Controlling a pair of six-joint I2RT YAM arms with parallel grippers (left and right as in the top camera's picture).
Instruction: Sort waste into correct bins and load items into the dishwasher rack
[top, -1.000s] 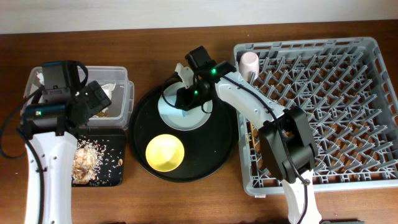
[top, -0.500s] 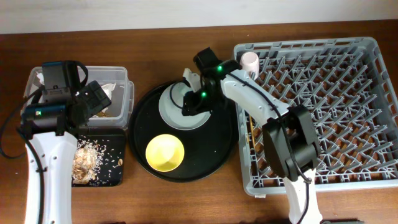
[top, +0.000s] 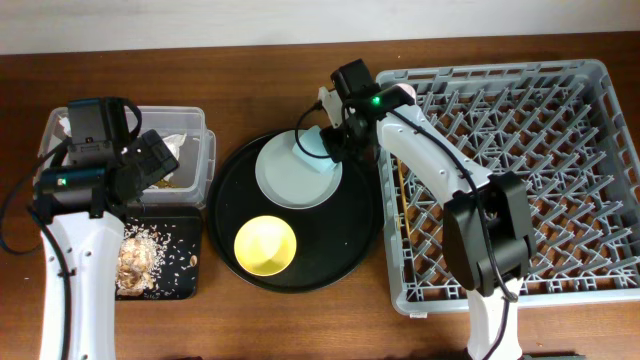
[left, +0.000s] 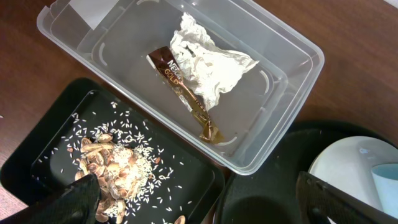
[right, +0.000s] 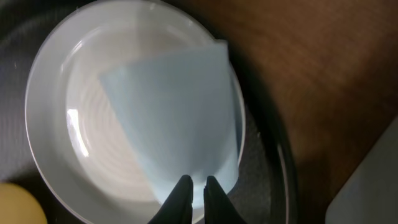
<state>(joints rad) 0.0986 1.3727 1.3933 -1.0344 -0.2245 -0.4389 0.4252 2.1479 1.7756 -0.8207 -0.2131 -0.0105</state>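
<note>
My right gripper (top: 334, 141) (right: 198, 185) is shut and empty by the base of the light-blue cup (top: 314, 149) (right: 180, 118), which lies on the right edge of the pale grey-green plate (top: 283, 182) (right: 74, 130). The yellow bowl (top: 265, 245) sits in front of the plate. The pink cup (top: 402, 98) stands in the grey dishwasher rack (top: 530, 150) at its far left corner. My left gripper (top: 150, 165) (left: 205, 205) is open and empty above the clear tub (left: 273, 112), which holds the white napkin (left: 208, 62) and brown wrapper (left: 186, 93). Food scraps (left: 112, 165) lie in the shallow black tray (left: 186, 171).
Plate and bowl rest on a large round black tray (top: 350, 235) between the tub (top: 196, 140) and the rack. Thin wooden chopsticks (top: 400, 205) seem to lie along the rack's left side. Bare wooden table runs along the front.
My right gripper has moved right and back, toward the rack. The left arm has not moved.
</note>
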